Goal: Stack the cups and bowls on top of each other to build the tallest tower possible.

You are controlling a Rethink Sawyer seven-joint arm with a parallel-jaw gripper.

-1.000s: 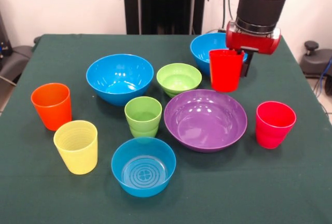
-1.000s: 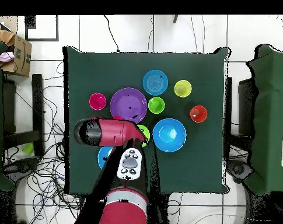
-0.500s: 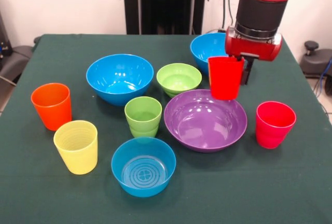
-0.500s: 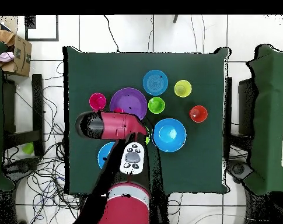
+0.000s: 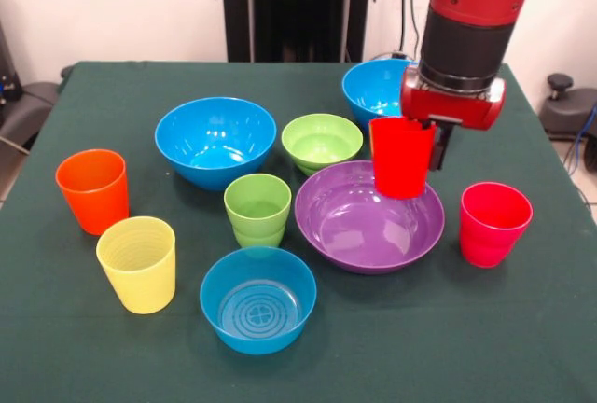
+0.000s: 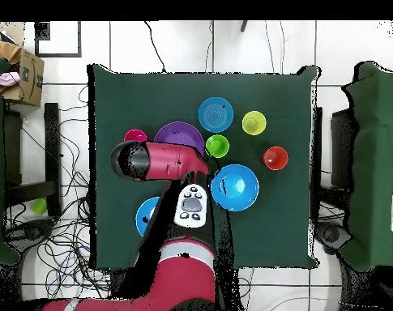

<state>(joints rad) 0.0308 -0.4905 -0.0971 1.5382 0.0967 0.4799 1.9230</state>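
Gripper [image 5: 417, 134] clamps the red cup [image 5: 401, 157] by its rim, upright above the purple bowl [image 5: 354, 226]; nothing's stacked yet, so it's probably headed for a base.

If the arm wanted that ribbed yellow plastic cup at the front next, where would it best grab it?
Probably at the rim, coming straight down from above. The ribbed yellow plastic cup stands upright and open-mouthed, so one finger could go inside and one outside its thin wall. The orange plastic cup stands close beside it, so the side away from that looks safer.
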